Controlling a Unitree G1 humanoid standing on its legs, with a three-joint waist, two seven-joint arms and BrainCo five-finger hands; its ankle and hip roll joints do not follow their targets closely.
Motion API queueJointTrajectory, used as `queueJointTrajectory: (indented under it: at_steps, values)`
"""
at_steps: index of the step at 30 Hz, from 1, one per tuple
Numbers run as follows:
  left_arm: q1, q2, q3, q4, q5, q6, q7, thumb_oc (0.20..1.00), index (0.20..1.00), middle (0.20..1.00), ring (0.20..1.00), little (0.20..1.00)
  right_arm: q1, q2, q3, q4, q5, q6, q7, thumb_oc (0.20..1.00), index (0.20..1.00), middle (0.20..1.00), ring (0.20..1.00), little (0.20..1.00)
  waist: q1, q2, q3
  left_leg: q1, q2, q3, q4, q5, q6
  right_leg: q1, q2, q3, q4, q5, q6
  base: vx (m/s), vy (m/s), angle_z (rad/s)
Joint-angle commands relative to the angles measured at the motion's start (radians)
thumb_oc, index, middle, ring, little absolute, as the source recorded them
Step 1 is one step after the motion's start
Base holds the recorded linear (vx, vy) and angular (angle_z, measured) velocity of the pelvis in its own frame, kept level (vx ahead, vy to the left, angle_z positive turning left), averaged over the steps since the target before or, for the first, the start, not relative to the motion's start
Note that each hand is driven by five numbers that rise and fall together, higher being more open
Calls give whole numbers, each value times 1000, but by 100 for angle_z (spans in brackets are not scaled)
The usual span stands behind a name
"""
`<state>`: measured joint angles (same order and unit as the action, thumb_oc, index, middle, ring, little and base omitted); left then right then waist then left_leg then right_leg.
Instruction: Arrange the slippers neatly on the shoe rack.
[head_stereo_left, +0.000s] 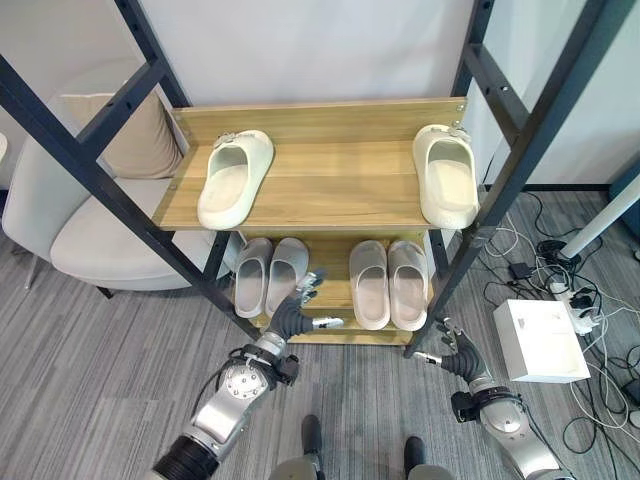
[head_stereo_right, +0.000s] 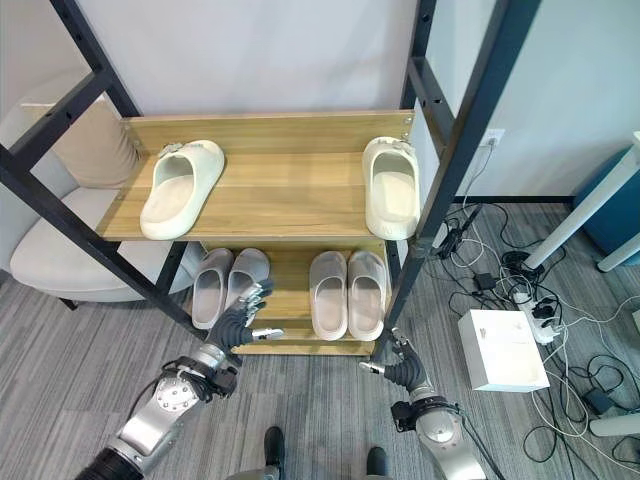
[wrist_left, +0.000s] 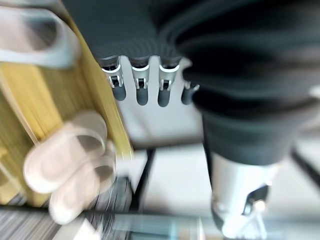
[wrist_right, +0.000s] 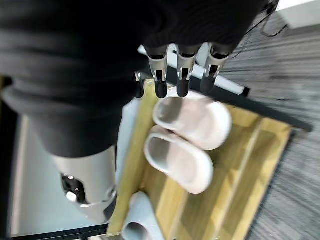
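scene: a wooden shoe rack (head_stereo_left: 320, 120) with two shelves inside a black metal frame, filling the centre of the frame; grey carpet below, a pale chair (head_stereo_left: 60, 210) at the left edge, a white box (head_stereo_left: 540, 340) and cables at the lower right.
top shelf: two cream slippers well apart, left cream slipper (head_stereo_left: 234, 177) at the upper left, right cream slipper (head_stereo_left: 446, 174) at the upper right.
bottom shelf: a grey pair (head_stereo_left: 269, 274) lying side by side at lower centre left, a beige pair (head_stereo_left: 388, 283) lying side by side just right of it.
handling: judged light, soft moulded foam, flexible, not fragile, smooth but easy to hold; best taken by pinching the strap over the toe, or across the sides at mid-length.
long axis: all slippers run front to back on the shelves. the right cream slipper lies almost straight, toe towards the wall; the left cream slipper is skewed, its toe end swung right and its heel towards the left front corner.
lower pairs: toes towards the back, heels at the front edge, each pair parallel and touching.
left hand (head_stereo_left: 298, 308): bottom centre left, in front of the bottom shelf just beside the grey pair, fingers straight and spread, holding nothing.
right hand (head_stereo_left: 447, 354): bottom right, above the carpet by the rack's front right post, fingers relaxed and apart, holding nothing.
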<state>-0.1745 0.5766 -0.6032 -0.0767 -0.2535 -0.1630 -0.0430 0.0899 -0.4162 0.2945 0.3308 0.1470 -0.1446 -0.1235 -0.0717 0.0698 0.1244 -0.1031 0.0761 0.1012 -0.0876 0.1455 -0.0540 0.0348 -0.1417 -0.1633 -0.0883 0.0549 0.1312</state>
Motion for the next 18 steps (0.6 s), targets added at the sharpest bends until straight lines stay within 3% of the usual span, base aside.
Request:
queueJointTrajectory:
  at_steps: [1, 6, 9, 12, 14, 15, 16, 18]
  values:
    - [-140, -55, 20, -35, -30, -66, -89, 1000, 1000, 1000, 1000, 1000, -70, 9, -9, -66, 15, -33, 23, 1000, 1000, 1000, 1000, 1000, -5, -31, 14, 78, 26, 11, 0, -118, -36, 4, -38, -27, 10, -49, 46, 30, 0, -8]
    - [-206, -102, 74, -136, -213, -89, -92, 1000, 1000, 1000, 1000, 1000, -54, 26, -7, -76, 26, -36, 31, 1000, 1000, 1000, 1000, 1000, -12, -32, 5, 85, 24, 12, 0, -122, -36, 10, -38, -23, 7, -50, 43, 21, -14, -6]
    - [-223, -125, 120, -149, -221, -109, -52, 1000, 1000, 1000, 1000, 1000, -44, 37, -3, -75, 25, -37, 29, 1000, 1000, 1000, 1000, 1000, -10, -35, 4, 86, 24, 11, 0, -123, -37, 14, -38, -26, 5, -50, 43, 17, -21, -1]
    - [-260, -154, 213, -138, -131, -158, 74, 1000, 1000, 1000, 1000, 1000, -30, 55, -7, -74, 25, -48, 21, 1000, 1000, 1000, 1000, 1000, -1, -42, 1, 88, 24, 7, 0, -123, -39, 21, -39, -32, 2, -53, 41, 37, -35, 2]
    - [-297, -153, 270, -94, 16, -175, 205, 1000, 1000, 1000, 1000, 1000, -32, 62, -4, -61, 24, -61, 11, 1000, 1000, 1000, 1000, 1000, 4, -46, 0, 89, 23, 3, 0, -123, -40, 26, -38, -35, 1, -56, 40, 55, -27, 8]
    - [-365, -117, 290, -38, 233, -165, 334, 1000, 1000, 1000, 1000, 1000, -35, 61, -1, -56, 31, -75, 1, 1000, 1000, 1000, 1000, 1000, 4, -46, 1, 91, 23, 2, 0, -124, -42, 29, -38, -36, 1, -55, 42, 62, -11, 16]
    - [-397, -108, 293, -6, 313, -147, 392, 1000, 1000, 1000, 1000, 1000, -38, 55, 7, -55, 26, -81, -4, 1000, 1000, 1000, 1000, 1000, 2, -46, 2, 91, 21, 2, 0, -125, -42, 28, -39, -38, 1, -54, 43, 81, 1, 17]
    - [-503, 10, 295, 109, 616, -75, 541, 1000, 1000, 1000, 1000, 1000, -39, 36, 30, -53, 19, -101, -15, 1000, 1000, 1000, 1000, 1000, -5, -45, 3, 92, 20, 8, 0, -134, -39, 20, -42, -34, 2, -50, 52, 89, 27, 4]
